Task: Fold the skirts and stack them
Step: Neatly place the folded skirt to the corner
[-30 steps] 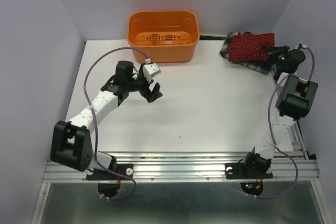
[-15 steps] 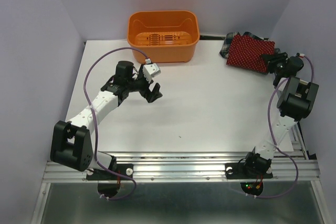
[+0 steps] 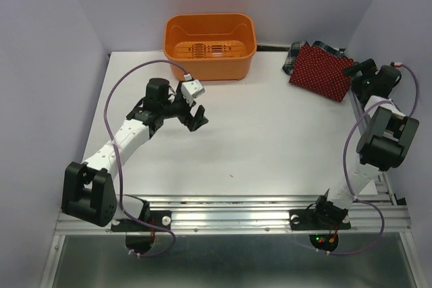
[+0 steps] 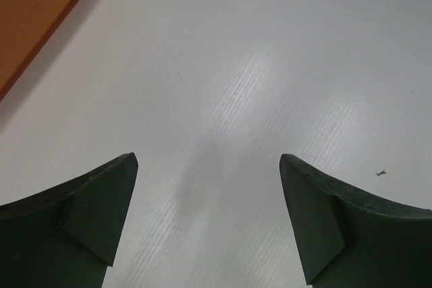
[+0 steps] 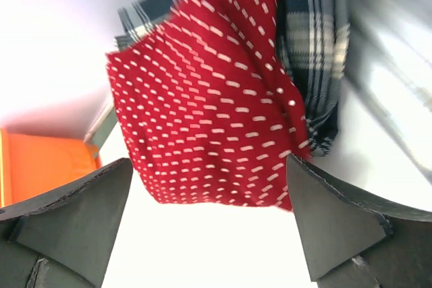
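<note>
Left jaws: spread wide, empty, above bare counter (image 3: 270,133) just in front of the bin (image 3: 212,67).
Bin: orange, at the counter's back edge.
Red dotted skirt (image 3: 322,71): folded flat, right of the bin, lying on the plaid skirt (image 3: 294,55).
Plaid skirt: underneath, edges showing toward the bin.
Right jaws: spread, holding nothing, just beyond the red dotted skirt's far side from the bin.

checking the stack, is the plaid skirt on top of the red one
No, the red skirt lies over the plaid skirt.

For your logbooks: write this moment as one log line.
red skirt atop plaid skirt | left fingers open | right fingers open
</note>
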Available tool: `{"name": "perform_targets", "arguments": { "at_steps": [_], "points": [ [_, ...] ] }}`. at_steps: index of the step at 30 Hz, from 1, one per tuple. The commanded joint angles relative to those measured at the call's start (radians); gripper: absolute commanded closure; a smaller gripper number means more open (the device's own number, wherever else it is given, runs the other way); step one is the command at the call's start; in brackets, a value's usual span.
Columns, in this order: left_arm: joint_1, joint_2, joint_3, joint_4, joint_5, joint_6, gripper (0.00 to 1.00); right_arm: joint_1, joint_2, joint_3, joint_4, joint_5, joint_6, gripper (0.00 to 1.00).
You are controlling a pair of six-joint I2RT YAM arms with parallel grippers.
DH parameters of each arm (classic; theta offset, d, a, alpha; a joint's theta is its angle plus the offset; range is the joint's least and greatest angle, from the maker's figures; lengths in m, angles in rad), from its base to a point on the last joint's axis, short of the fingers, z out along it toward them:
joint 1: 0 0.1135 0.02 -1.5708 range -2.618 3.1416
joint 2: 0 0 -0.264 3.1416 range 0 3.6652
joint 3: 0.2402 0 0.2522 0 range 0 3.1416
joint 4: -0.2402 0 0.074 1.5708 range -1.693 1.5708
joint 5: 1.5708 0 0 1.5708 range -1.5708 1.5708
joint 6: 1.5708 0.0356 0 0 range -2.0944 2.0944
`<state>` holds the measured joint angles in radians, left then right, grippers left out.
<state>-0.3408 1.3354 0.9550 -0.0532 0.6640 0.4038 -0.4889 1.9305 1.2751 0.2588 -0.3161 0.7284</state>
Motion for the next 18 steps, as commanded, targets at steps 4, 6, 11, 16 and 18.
{"name": "perform_targets", "arguments": {
  "at_steps": [4,6,11,16,18],
  "points": [
    [-0.007,-0.073,-0.044,0.021,-0.085,-0.091,0.01,-0.02,-0.195,-0.037,-0.199,0.071,-0.268,0.0],
    [-0.007,-0.071,-0.03,-0.002,-0.157,-0.146,0.01,-0.02,-0.22,-0.025,-0.262,-0.018,-0.384,0.0],
    [-0.007,-0.093,0.03,-0.057,-0.306,-0.235,0.02,-0.02,-0.278,0.023,-0.579,-0.187,-0.634,0.0],
    [0.005,-0.116,-0.007,-0.128,-0.376,-0.235,0.01,0.093,-0.472,-0.058,-0.801,-0.261,-0.953,0.0],
    [0.016,-0.162,-0.047,-0.119,-0.374,-0.224,0.02,0.16,-0.54,-0.109,-0.851,-0.233,-1.027,0.0]
  ]
}}
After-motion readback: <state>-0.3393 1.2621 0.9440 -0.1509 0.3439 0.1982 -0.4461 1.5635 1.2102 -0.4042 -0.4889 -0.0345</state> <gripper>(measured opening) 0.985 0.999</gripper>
